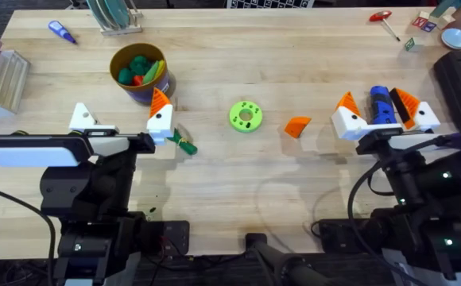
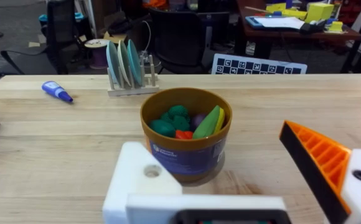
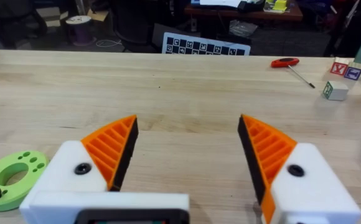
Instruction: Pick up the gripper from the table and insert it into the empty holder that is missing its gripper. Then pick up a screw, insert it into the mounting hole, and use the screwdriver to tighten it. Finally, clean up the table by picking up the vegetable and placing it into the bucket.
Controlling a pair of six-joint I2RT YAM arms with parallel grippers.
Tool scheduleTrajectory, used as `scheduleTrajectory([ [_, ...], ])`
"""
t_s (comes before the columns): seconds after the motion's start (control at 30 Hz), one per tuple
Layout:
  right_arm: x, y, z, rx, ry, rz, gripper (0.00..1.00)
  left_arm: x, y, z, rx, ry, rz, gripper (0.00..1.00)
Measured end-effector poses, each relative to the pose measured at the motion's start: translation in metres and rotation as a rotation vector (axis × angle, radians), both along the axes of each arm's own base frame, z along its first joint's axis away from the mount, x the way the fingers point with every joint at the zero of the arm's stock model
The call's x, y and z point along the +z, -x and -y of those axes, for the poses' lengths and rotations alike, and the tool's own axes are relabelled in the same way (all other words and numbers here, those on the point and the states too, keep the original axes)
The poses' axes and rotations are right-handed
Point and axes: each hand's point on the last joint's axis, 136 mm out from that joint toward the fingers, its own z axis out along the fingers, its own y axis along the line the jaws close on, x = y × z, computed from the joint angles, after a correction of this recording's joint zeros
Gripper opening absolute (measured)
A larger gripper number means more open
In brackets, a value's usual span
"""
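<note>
Orange gripper [image 1: 298, 125] lies between green disc [image 1: 245, 116] and screwdriver [image 1: 381, 106].

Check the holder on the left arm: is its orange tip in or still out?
Out. The holder is a bare white block with an open mounting hole, and the loose orange gripper lies on the table beside the green disc.

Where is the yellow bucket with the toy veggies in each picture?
Overhead: the bucket sits at upper left, behind the left arm's pincer.
Left wrist: it stands mid-picture, just past the plain white holder.
Right wrist: not in it.
Shared landmark: the blue marker lies on the table off to the bucket's left in both.
</note>
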Motion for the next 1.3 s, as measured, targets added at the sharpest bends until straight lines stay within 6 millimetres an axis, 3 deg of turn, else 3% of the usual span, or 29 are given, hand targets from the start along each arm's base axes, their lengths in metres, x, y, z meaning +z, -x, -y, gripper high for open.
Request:
scheduleTrajectory([
  [0.17, 0.000, 0.000, 0.000, 0.000, 0.000, 0.000, 0.978, -0.009, 0.000, 0.003, -0.018, 0.004, -0.038, 0.975],
  [0.47, 0.000, 0.000, 0.000, 0.000, -0.001, 0.000, 0.980, -0.002, 0.000, 0.004, -0.022, 0.008, -0.010, 0.975],
  [0.6, -0.001, 0.000, 0.000, -0.002, -0.017, -0.007, 0.980, 0.000, 0.001, 0.018, -0.102, 0.010, -0.001, 0.975],
  [0.7, -0.004, 0.006, 0.000, -0.005, -0.032, -0.081, 0.980, -0.012, 0.005, 0.026, -0.151, 0.018, -0.085, 0.976],
  [0.8, -0.009, 0.017, 0.001, -0.015, -0.038, -0.207, 0.980, -0.010, 0.014, 0.027, -0.156, 0.020, -0.193, 0.976],
  [1.03, 0.025, 0.036, 0.002, -0.025, -0.040, -0.402, 0.980, 0.038, 0.026, 0.027, -0.158, 0.017, -0.407, 0.976],
  [1.3, 0.068, 0.034, 0.002, -0.028, -0.038, -0.547, 0.980, 0.058, 0.019, 0.027, -0.157, 0.038, -0.749, 0.977],
])
